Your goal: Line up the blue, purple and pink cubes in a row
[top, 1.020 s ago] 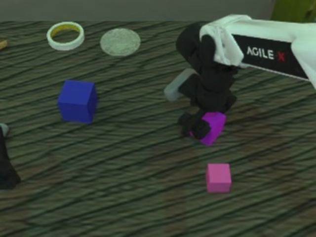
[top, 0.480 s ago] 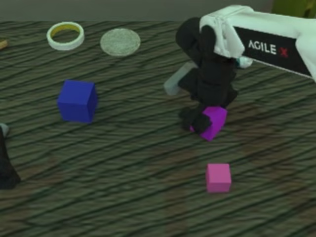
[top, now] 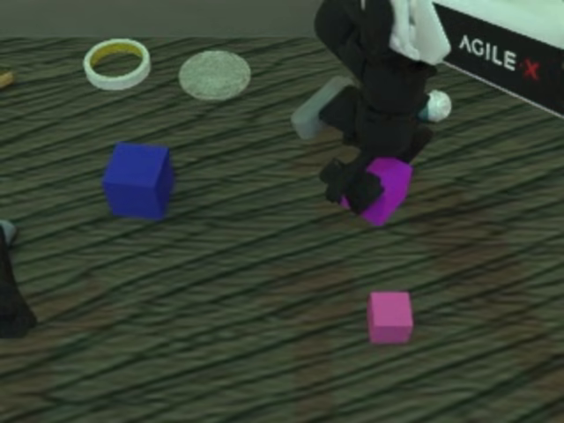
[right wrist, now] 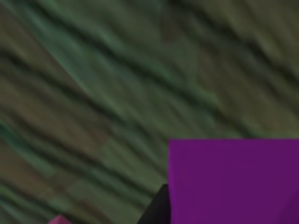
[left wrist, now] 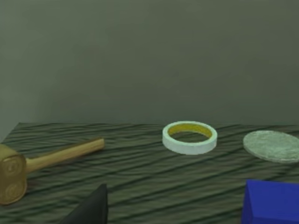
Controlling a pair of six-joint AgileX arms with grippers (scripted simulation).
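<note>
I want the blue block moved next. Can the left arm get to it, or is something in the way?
Probably yes. The left gripper sits parked at the table's left edge, and the blue cube stands nearby with only bare table between them. The right gripper is busy holding the purple cube.

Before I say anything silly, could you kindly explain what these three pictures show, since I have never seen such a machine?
This is a simulated table with two AgileX robot arms, each ending in a two-finger gripper. One picture looks down from above; the other two come from cameras on the arms' wrists. The right gripper is shut on the purple cube, which fills a corner of its wrist view. The left gripper sits parked at the table's left edge. On the table lie the blue cube, the pink cube, a tape ring, a grey disc and a wooden mallet.
</note>
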